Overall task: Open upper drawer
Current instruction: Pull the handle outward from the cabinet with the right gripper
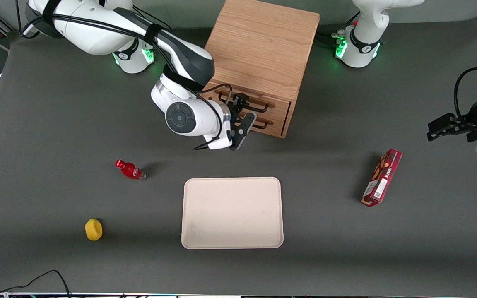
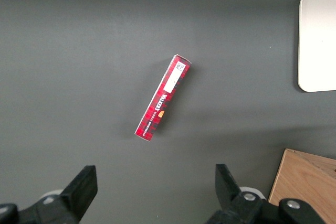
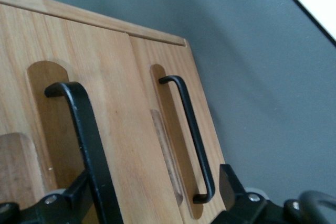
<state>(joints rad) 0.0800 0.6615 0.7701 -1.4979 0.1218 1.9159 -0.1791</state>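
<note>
Claw (image 1: 243, 112) sits wide open at the cabinet (image 1: 263, 45) front, straddling the upper drawer (image 1: 244, 101) handle (image 3: 86, 145); risk: closing off-centre or drifting to the lower handle (image 3: 191, 135) opens the wrong drawer.

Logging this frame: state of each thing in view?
upper drawer: shut, its handle between the fingers
lower drawer: shut
gripper: open, at the upper handle
bottle: capped, upright
box: closed, on the table
tray: empty
lemon: on the table, untouched
</note>
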